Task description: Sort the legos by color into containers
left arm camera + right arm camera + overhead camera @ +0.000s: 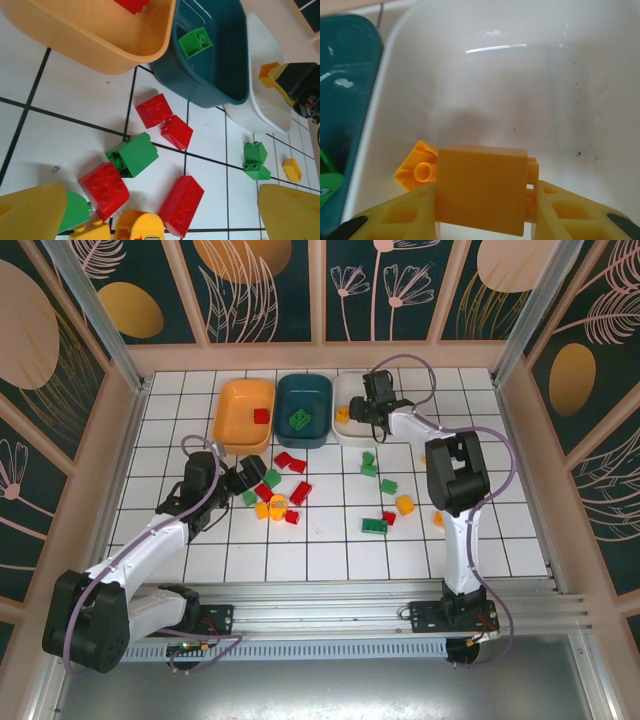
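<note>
Right now the right gripper (pixel 485 222) is clamping an orange-yellow brick (pixel 482 192) between its fingers over the white tub (pixel 520 90), where another orange-yellow brick (pixel 417 171) is lying on the floor. Meanwhile the left gripper (pixel 160 215) is hovering with jaws spread wide above loose red and green legos (pixel 134 152) on the tiled table (pixel 65 100).
</note>
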Tool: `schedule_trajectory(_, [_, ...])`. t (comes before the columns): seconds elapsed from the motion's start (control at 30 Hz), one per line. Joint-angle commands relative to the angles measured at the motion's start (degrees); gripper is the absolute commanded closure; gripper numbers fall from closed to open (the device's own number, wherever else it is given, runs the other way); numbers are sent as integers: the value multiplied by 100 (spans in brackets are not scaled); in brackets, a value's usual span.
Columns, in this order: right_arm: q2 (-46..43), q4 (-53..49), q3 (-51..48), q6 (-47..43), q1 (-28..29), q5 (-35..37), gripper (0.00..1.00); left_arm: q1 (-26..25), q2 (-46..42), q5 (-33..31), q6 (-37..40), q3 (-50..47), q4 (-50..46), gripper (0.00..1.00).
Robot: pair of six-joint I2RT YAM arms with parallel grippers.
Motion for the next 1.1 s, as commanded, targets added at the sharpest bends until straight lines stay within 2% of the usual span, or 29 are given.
schedule_trajectory(0.0, [3, -445, 327, -128, -3, 229, 48, -20, 143, -256, 124, 68, -365, 3])
schedule_trajectory(0.1, [-164, -406, 307, -157, 2, 230, 38, -19, 355, -392, 186, 19, -418, 5])
schedule_trajectory(0.2, [-454, -280, 122, -170, 34, 266, 36, -15, 682, -467, 284, 56, -462, 8])
schedule_trajectory(0.37, [-1115, -18, -469, -112, 183, 240, 36, -15, 999, -619, 367, 20, -344, 14])
schedule_trajectory(0.47, [-1623, 331, -1165, 22, 347, 161, 36, -19, 1216, -511, 452, 72, -242, 19])
schedule_trajectory(0.6, [-2128, 713, -2010, 240, 511, 34, 36, -16, 1452, -487, 547, 160, -253, 29])
schedule_trajectory(0.67, [-2277, 804, -2283, 300, 541, 9, 36, -18, 1409, -507, 563, 76, -245, 29])
schedule_trajectory(0.9, [-2712, 956, -2764, 376, 544, 31, 37, -16, 1692, -249, 703, -97, 160, 30])
schedule_trajectory(1.0, [-2843, 994, -2879, 391, 543, 27, 37, -16, 1928, -326, 751, -12, 187, 36])
schedule_trajectory(1.07, [-2903, 987, -2936, 400, 542, 52, 38, -17, 2024, -399, 752, 25, 131, 43])
